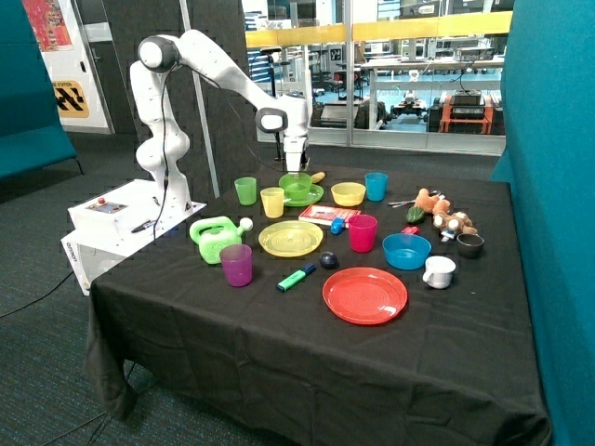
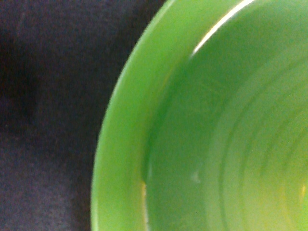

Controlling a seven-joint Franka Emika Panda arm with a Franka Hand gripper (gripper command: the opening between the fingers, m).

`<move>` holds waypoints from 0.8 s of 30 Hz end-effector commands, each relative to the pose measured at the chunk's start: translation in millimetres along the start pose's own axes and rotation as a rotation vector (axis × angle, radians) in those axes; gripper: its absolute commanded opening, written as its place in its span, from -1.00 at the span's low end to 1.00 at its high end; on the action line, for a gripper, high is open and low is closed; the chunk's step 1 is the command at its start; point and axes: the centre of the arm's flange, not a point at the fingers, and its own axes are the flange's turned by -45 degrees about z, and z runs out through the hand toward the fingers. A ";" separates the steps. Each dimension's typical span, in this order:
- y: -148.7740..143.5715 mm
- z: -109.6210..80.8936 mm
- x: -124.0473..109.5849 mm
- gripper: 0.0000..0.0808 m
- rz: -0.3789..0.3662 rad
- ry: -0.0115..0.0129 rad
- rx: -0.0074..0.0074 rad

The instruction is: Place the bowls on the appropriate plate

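The light green bowl [image 1: 296, 185] sits on the green plate [image 1: 312, 198] at the back of the table. My gripper [image 1: 296, 170] hangs straight down right at the bowl's rim. The wrist view is filled with the green bowl [image 2: 216, 144] seen from very close, its rim curving against the black tablecloth [image 2: 48, 120]. The yellow bowl [image 1: 349, 193] rests on the cloth just beside the green plate, apart from the yellow plate [image 1: 290, 238], which lies nearer the table's middle with nothing on it.
Green [image 1: 245, 190], yellow [image 1: 272, 202], blue [image 1: 376, 186], pink [image 1: 362, 232] and purple [image 1: 236, 265] cups stand around. A red plate [image 1: 364, 295], blue bowl [image 1: 406, 251], green watering can [image 1: 216, 237], highlighter [image 1: 296, 278], white cup [image 1: 439, 271] and toys [image 1: 442, 214] are also on the table.
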 end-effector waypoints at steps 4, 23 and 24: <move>5.1 1.3 -3.9 -0.93 -0.009 0.0021 0.0005; -3.3 -5.8 -6.2 -0.25 -0.034 0.0021 0.0004; -3.5 -6.2 -6.5 -0.23 -0.035 0.0021 0.0004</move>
